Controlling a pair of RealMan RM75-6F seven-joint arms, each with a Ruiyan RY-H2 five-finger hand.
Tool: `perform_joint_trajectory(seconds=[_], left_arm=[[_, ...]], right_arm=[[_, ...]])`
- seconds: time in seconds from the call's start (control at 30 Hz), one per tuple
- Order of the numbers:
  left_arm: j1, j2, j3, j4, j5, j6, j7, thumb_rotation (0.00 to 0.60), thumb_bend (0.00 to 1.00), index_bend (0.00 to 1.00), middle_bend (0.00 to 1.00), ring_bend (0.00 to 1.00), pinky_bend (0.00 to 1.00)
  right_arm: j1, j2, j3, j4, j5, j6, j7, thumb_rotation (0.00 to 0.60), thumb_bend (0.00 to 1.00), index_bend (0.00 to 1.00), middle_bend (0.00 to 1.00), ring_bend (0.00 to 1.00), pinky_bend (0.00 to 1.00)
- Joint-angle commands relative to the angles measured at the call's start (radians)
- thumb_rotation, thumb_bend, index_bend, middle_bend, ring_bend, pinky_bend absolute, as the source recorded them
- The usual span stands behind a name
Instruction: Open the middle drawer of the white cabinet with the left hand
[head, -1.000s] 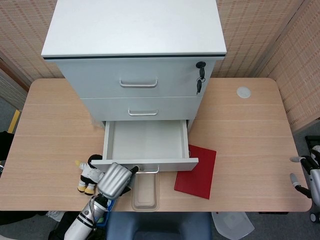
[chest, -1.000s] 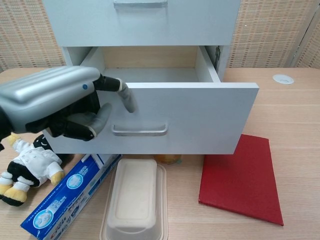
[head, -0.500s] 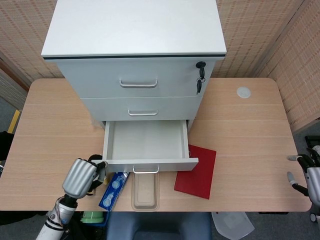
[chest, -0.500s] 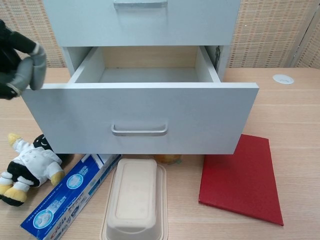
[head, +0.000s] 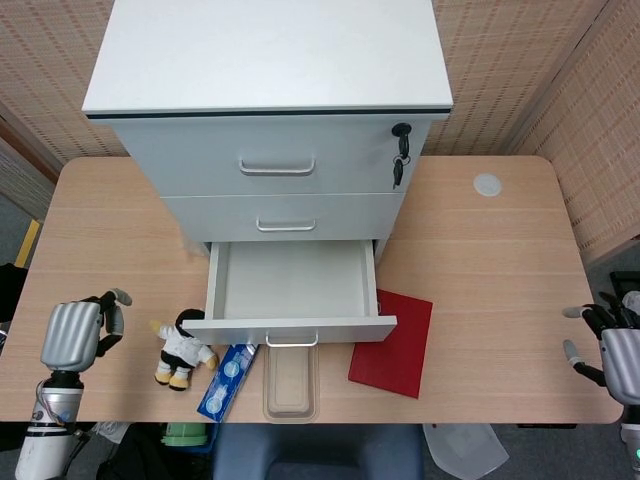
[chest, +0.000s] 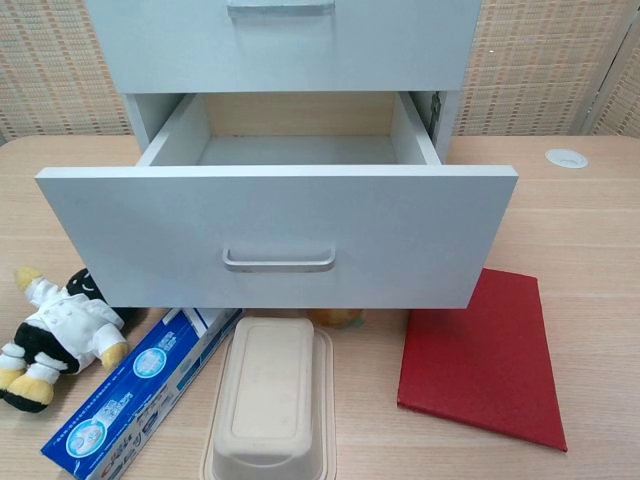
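Note:
The white cabinet (head: 270, 60) stands at the back middle of the table. Its middle drawer (head: 340, 213) is closed, with a silver handle (head: 286, 226) on its front. The bottom drawer (head: 290, 280) below it is pulled out and empty, and it fills the chest view (chest: 280, 240). My left hand (head: 75, 335) hangs at the table's front left edge, well left of the cabinet, holding nothing, its fingers loosely bent and apart. My right hand (head: 610, 345) is at the front right edge, fingers spread, empty. Neither hand shows in the chest view.
A plush toy (head: 180, 350) (chest: 55, 335), a blue toothpaste box (head: 228, 368) (chest: 140, 390) and a beige lidded container (head: 291, 383) (chest: 268, 400) lie before the open drawer. A red book (head: 393, 343) (chest: 485, 355) lies to its right. Keys (head: 400, 160) hang from the top drawer's lock.
My left hand has drawn away from the bottom drawer's front, moving left to the table's front left edge. The drawer stays pulled out. My right hand shifted slightly.

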Motion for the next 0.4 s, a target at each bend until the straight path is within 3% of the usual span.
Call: perform_joint_trajectory(seconds=[0.03,0.13,0.4], left_arm=[[0.030,0.016,0.012,0.046,-0.033,-0.033,-0.012,0.600,0.46,0.23,0.42,0.32,0.47],[0.060,-0.002,0.017,0.103,-0.037,-0.012,-0.002,0.600,0.43,0.16,0.33,0.24,0.36],[0.125,-0.029,0.048,0.165,0.040,0.040,-0.043,0.600,0.42,0.18,0.31,0.24,0.31]], right_arm=[[0.006,-0.003,-0.002,0.003,0.006,-0.014,0.002,0.600,0.32,0.35,0.35,0.30,0.25],[0.013,-0.007,0.000,0.008,0.010,-0.024,0.006,0.600,0.32,0.35,0.35,0.30,0.25],[0.024,-0.019,-0.001,0.027,0.001,-0.031,0.023,0.600,0.32,0.35,0.35,0.30,0.25]])
